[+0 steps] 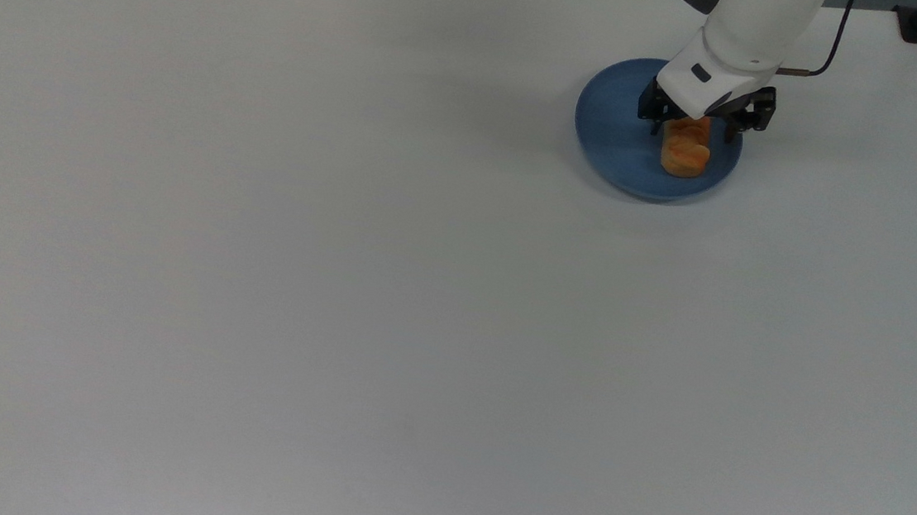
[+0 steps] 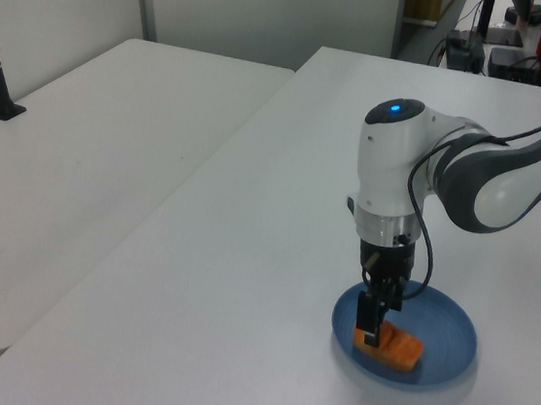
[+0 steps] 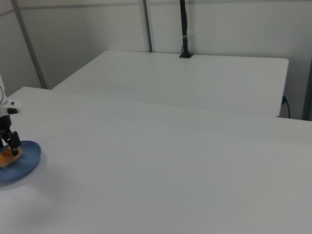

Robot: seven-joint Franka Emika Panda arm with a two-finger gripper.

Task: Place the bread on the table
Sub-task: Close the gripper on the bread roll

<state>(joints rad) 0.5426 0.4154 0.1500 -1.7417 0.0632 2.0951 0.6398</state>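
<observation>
a: where's the bread [image 1: 684,151]?
b: on the blue plate [image 1: 612,135], hand [image 1: 692,129] spread wide astride its far end.
a: advice?
b: sink lower, pinch the sides gently, lift clear before crossing to bare counter [image 1: 340,280].

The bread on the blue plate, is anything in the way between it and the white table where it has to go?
Nothing visible blocks it. The bread lies on the blue plate with the hand down over one end, a finger at each side. Beyond the plate's low rim, the table is bare white surface, so only that rim has to be cleared.
</observation>
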